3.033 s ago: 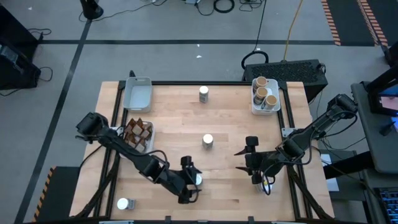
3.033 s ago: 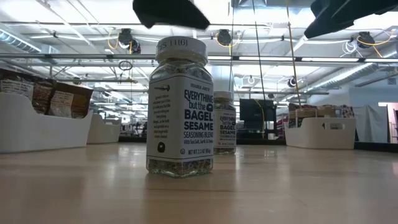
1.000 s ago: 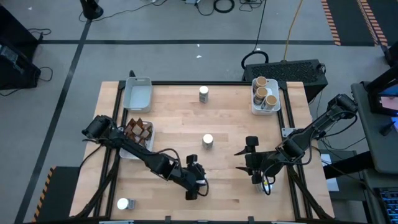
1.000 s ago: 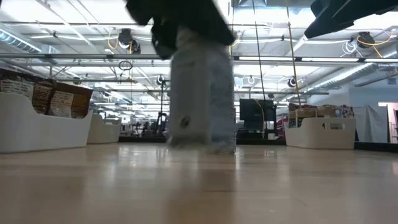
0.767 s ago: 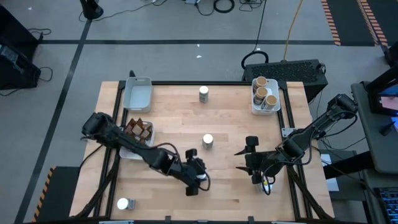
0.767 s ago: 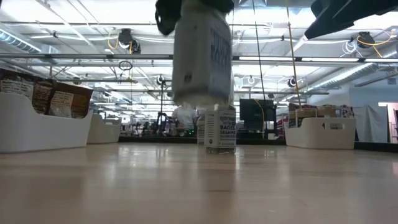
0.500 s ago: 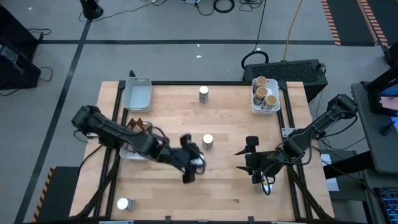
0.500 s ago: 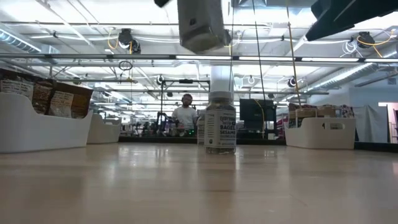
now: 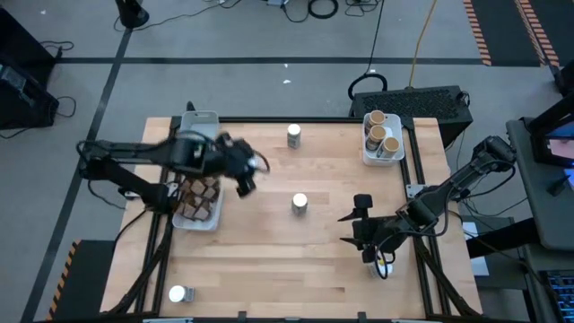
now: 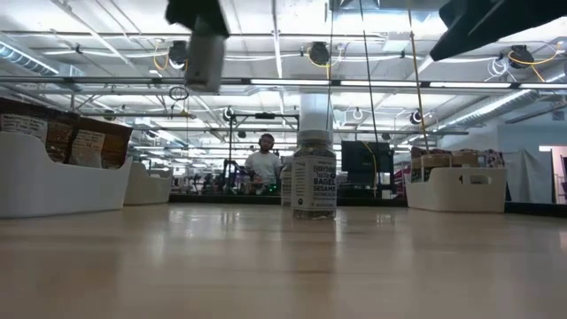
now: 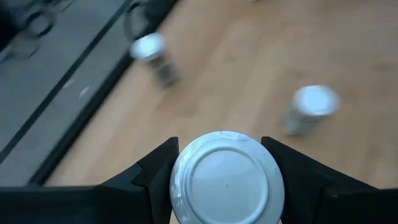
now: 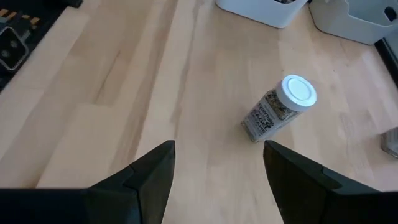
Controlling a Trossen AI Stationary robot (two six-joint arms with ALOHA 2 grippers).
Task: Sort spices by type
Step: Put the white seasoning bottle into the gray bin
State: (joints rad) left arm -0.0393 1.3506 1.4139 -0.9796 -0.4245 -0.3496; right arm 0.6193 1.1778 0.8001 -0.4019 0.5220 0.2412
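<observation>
Sorting is partly done, judging from the high view: tan-topped jars (image 9: 380, 135) fill the tray (image 9: 399, 152) at the far right corner, brown packets (image 9: 197, 195) fill a tray (image 9: 215, 215) at the left edge, while the far-left tray (image 9: 199, 136) looks empty and four white-lidded jars stand loose on the counter (image 9: 323, 269) at (image 9: 293, 135), (image 9: 300, 204) and (image 9: 178, 294). Left hand (image 9: 244, 176), lifted near the empty tray, is clamped on a fifth white-lidded jar (image 11: 225, 177), a grip only the left wrist view makes plain. Right hand (image 12: 217, 177) waits with fingers apart and empty near the right edge, and the low view alone shows a person (image 10: 263, 163) beyond the counter.
</observation>
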